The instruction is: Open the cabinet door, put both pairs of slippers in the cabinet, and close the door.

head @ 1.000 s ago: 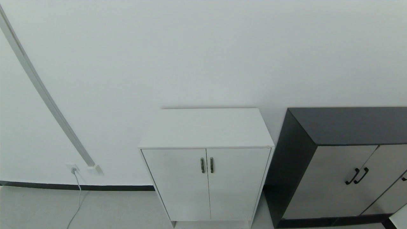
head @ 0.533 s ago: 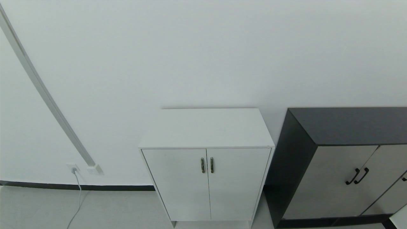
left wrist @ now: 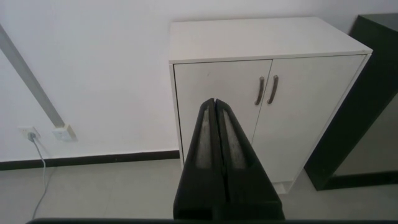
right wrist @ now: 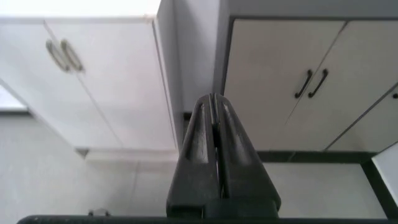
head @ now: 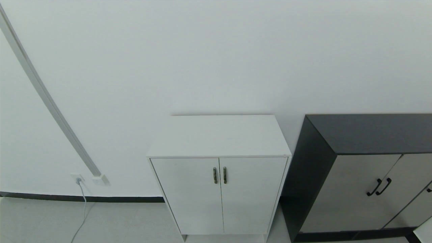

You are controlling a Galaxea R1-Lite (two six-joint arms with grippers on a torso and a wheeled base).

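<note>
Head view: the cabinet (head: 218, 136) stands against the wall (head: 216, 60), doors (head: 192, 194) closed. Left wrist view: the left gripper (left wrist: 215, 102) is pressed together, empty, facing the cabinet. Right wrist view: the right gripper (right wrist: 214, 98) is together, holding nothing.

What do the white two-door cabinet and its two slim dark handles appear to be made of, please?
White two-door cabinet: probably laminated or painted board, matt; flat grainless panels with crisp square edges. Slim dark handles: likely metal, dull brushed finish; thin bars with a faint sheen, though coated plastic is possible.
</note>
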